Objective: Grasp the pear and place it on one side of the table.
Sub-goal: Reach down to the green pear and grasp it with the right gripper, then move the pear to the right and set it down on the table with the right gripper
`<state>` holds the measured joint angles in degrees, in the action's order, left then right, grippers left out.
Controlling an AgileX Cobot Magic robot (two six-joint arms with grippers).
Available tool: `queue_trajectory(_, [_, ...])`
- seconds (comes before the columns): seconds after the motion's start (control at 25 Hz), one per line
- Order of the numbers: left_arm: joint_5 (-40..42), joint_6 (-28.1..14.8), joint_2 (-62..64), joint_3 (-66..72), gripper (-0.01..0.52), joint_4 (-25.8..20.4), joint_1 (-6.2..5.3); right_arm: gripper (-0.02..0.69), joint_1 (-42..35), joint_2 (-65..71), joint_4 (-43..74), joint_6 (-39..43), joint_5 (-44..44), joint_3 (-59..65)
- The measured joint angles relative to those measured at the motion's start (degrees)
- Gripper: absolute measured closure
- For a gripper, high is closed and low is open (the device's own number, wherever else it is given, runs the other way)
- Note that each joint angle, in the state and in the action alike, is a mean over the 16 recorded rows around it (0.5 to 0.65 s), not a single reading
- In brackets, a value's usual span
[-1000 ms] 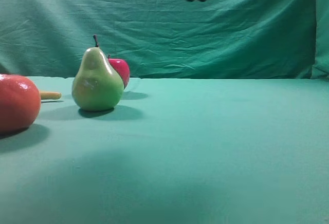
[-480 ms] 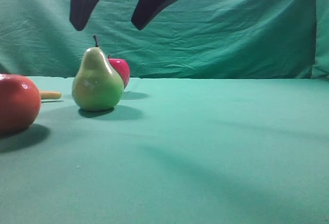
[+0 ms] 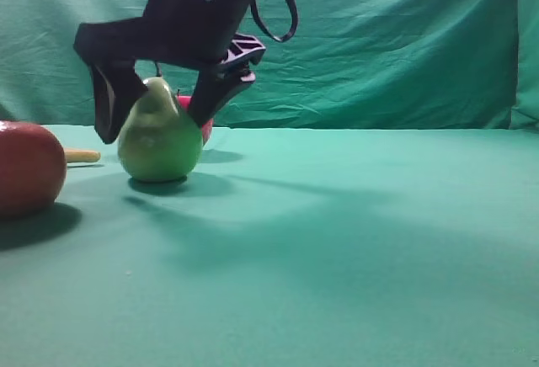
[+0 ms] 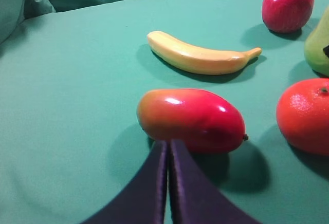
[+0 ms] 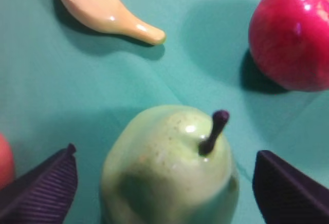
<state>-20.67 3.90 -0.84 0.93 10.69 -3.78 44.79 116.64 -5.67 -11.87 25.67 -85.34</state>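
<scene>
**Right arm drops over the pear**

Within a second the right fingers point(image 3: 160, 106) have come down from above, spread wide astride the pear point(image 3: 158, 135), which stands untouched on the desk point(image 3: 354, 241) before the apple point(image 5: 293, 39). Closing comes next. Left fingers point(image 4: 168, 183) are clenched, empty.

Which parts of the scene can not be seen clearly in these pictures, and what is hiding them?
- Red apple, exterior high view: mostly hidden behind the pear and the right gripper.
- Banana, same view: only one end shows beside the orange-red fruit.
- Pear base, right wrist view: cut off by the bottom edge.
- Pear, left wrist view: cut off by the right edge.
</scene>
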Motion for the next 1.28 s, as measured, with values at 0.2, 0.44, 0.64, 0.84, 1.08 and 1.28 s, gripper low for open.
queue_trajectory(0.2, [0.0,0.0,0.0,0.0,0.514,0.0,0.0,0.198,-3.6,-7.83,0.03,0.21,3.67,2.4])
queue_trajectory(0.44, [0.0,0.0,0.0,0.0,0.514,0.0,0.0,0.197,-11.38,-21.52,0.09,0.6,6.25,12.05])
queue_trajectory(0.64, [0.0,0.0,0.0,0.0,0.514,0.0,0.0,0.197,-19.08,-31.03,0.16,0.86,4.3,24.41])
queue_trajectory(0.84, [0.0,0.0,0.0,0.0,0.514,0.0,0.0,0.197,-25.22,-34.98,0.24,0.96,-1.4,36.15])
queue_trajectory(1.08, [0.0,0.0,0.0,0.0,0.514,0.0,0.0,0.197,-28.99,-32.53,0.31,0.92,-10.04,43.76])
queue_trajectory(1.28, [0.0,0.0,0.0,0.0,0.514,0.0,0.0,0.188,-29.59,-28.44,0.36,0.7,-15.76,45.63])
